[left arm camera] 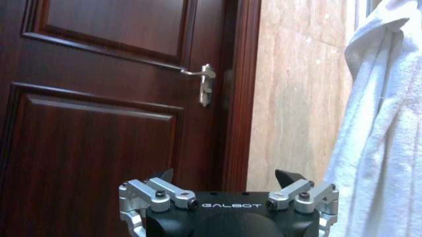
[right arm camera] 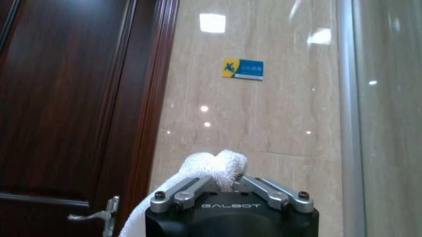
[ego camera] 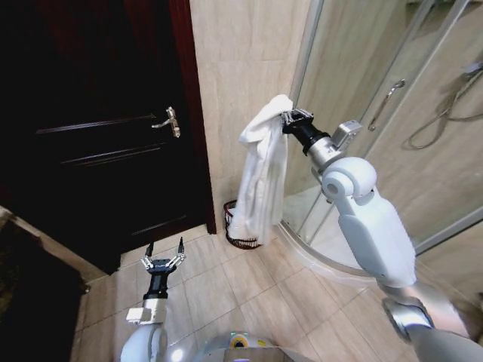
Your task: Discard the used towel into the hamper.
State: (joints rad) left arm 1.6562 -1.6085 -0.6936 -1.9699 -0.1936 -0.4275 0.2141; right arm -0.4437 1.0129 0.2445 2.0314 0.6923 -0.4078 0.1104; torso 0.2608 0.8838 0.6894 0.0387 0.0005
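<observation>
- The right gripper (ego camera: 289,121) is raised high near the tiled wall, its jaws pinched together on a bunched fold of the white towel (ego camera: 262,175); in the right wrist view the fold bulges out between the fingers (right arm camera: 188,190).
- The towel hangs straight down from that pinch, long axis vertical, its lower end in front of the hamper (ego camera: 241,230).
- The hamper stands on the floor at the foot of the wall, between the door frame and the shower's curved base; the towel hides much of it.
- The left gripper (ego camera: 165,253) sits low over the floor tiles, jaws spread wide and holding nothing.
- Beige floor tiles (ego camera: 219,290), beige wall, a dark wooden door (ego camera: 98,136) with a silver lever handle (ego camera: 170,121), a glass shower enclosure (ego camera: 392,98).
- "GALBOT" is printed on both gripper bodies; the writing on the blue-and-yellow wall sticker (right arm camera: 242,69) is unreadable.
</observation>
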